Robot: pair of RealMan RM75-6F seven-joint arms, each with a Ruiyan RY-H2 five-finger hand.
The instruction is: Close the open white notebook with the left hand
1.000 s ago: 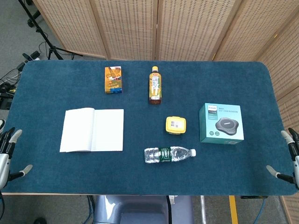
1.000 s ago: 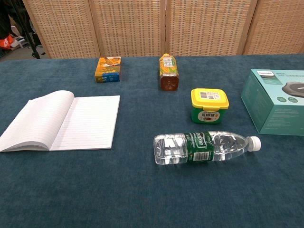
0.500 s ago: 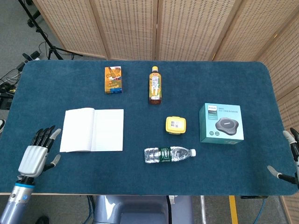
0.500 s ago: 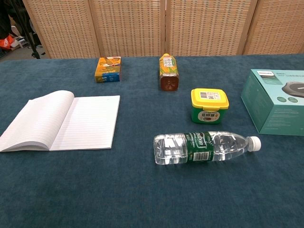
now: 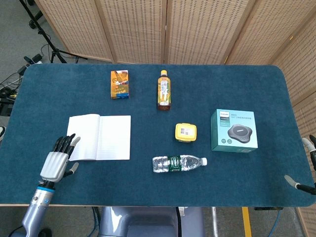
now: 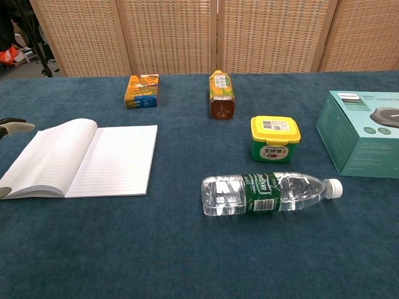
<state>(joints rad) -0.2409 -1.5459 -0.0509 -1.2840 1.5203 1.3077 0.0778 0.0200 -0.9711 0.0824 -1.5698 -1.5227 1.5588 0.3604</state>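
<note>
The open white notebook (image 5: pixel 98 137) lies flat on the blue table, lined pages up; the chest view shows the notebook (image 6: pixel 84 157) at the left with its left page slightly bowed. My left hand (image 5: pixel 58 160) is open above the table at the notebook's near-left corner, fingers stretched toward the left page and overlapping its corner. In the chest view only the left hand's fingertips (image 6: pixel 14 126) show at the left edge. My right hand (image 5: pixel 307 168) is at the table's right edge, mostly out of frame, fingers apart and holding nothing.
An orange box (image 5: pixel 119 84) and a juice bottle (image 5: pixel 164 90) stand at the back. A yellow-lidded tub (image 5: pixel 185 132), a lying water bottle (image 5: pixel 178 163) and a teal box (image 5: pixel 234 130) occupy the right half.
My left hand has come in from the table's left edge, moving right and forward to the notebook's near-left corner. The right hand has slipped slightly further out of frame.
</note>
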